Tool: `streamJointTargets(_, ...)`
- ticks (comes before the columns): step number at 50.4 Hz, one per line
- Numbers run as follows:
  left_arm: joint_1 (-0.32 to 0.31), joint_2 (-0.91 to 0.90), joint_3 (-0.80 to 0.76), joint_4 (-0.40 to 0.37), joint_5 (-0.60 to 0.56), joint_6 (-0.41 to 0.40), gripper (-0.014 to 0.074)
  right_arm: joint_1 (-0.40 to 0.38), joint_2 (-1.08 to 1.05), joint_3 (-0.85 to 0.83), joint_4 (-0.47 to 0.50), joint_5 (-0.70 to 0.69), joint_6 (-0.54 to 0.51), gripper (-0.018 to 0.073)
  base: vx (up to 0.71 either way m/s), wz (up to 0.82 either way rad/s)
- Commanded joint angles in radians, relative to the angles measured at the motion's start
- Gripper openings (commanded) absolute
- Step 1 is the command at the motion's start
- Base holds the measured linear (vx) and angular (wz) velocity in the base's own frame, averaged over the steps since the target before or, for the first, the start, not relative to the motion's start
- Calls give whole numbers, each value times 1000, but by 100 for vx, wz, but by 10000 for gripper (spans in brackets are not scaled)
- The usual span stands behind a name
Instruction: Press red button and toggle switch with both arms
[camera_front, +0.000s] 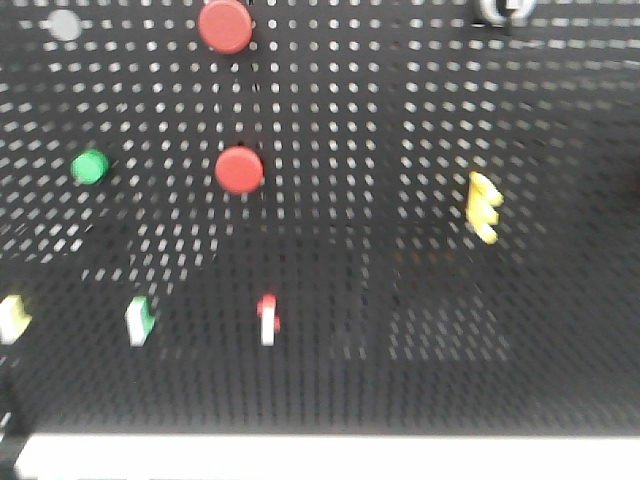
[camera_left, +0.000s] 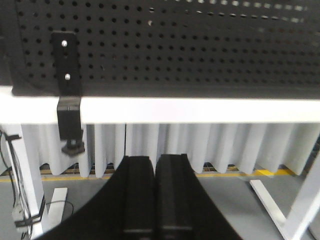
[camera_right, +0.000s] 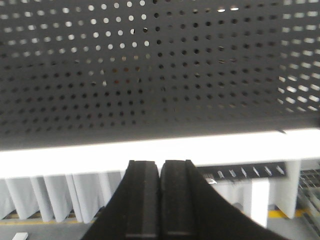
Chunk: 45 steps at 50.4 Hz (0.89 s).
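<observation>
The larger red button (camera_front: 225, 25) is being shown top left of centre on a black pegboard (camera_front: 400, 150), the toggle switch (camera_front: 503, 8) cropped at the top right edge. The left gripper (camera_left: 155, 162) and the right gripper (camera_right: 160, 167) are being held clenched, empty.

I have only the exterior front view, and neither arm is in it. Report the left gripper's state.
Observer: The left gripper is shut, its fingers pressed together with nothing between them.
Operator: Now the right one.
Observer: The right gripper is shut as well, and empty.
Operator: Say whether either wrist camera shows the red button or the toggle switch.
Observer: Neither does. Both show pegboard above the white table edge, bare but for a black bracket in the left view.
</observation>
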Motion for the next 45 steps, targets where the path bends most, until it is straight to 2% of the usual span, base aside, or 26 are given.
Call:
streamJointTargets(1, 3, -17, 34, -10, -81, -7, 2, -6, -16, 12, -10, -83, -5, -3, 37, 4)
streamJointTargets(14, 3, -17, 34, -10, -81, -7, 2, -6, -16, 12, -10, -83, -5, -3, 27, 3)
streamJointTargets(35, 3, -17, 34, -9, -86, -6, 2, -6, -16, 12, -10, -83, -5, -3, 5, 0)
streamJointTargets(45, 3, -17, 34, 27, -126, 19, 2, -6, -16, 12, -10, -83, -5, -3, 0, 0)
